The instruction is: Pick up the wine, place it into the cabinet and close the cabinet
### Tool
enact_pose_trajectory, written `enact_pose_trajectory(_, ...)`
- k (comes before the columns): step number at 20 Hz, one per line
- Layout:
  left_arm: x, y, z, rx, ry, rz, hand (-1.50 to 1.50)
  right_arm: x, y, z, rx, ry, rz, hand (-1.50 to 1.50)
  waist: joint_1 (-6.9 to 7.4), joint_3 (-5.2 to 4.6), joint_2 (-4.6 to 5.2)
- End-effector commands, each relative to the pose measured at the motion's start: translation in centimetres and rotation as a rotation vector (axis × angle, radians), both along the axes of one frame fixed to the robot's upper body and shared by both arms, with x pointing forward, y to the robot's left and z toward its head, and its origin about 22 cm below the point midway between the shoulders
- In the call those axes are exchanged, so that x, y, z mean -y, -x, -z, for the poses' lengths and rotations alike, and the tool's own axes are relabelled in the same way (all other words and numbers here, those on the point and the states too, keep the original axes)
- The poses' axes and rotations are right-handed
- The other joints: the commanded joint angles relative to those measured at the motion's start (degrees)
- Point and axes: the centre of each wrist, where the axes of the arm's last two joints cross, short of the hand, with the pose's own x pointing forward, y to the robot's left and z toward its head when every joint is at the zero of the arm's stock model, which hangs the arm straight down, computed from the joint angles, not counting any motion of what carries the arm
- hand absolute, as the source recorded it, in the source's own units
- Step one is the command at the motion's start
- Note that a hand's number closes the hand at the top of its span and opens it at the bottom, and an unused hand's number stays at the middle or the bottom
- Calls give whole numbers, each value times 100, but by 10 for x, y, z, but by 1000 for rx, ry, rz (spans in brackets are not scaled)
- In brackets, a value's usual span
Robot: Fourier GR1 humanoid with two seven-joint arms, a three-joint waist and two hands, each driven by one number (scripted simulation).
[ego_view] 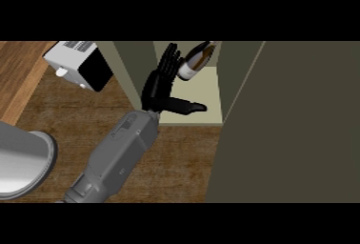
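Observation:
The wine bottle [195, 59], dark with a pale label, stands inside the open cabinet on its pale shelf [200, 97], seen from above and leaning toward the upper right. My left hand [160, 88] reaches into the cabinet just left of the bottle. It is open, fingers straight and pointing away from me, thumb stuck out to the right below the bottle. The fingertips lie beside the bottle; whether they touch it I cannot tell. The cabinet door [295, 124] stands open as a large dark panel on the right. My right hand does not show.
A white and black appliance [77, 64] sits on the wooden counter [70, 114] at the upper left, close to the cabinet's left wall [125, 71]. A large round metal vessel [21, 162] fills the lower left edge.

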Motion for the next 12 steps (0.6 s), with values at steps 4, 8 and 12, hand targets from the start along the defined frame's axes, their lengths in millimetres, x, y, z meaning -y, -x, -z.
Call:
enact_pose_trajectory(4,-5,51,22,-40,24,33,-150,1,29,-42,10,-112,-25,-150,50,4,-12)
enact_pose_trajectory(8,-23,81,31,-33,39,14,-150,-1,30,-38,9,-108,-37,-150,34,5,-5)
enact_pose_trajectory(12,-25,109,29,-60,81,7,-150,2,29,-47,15,-98,-37,-150,33,0,35)
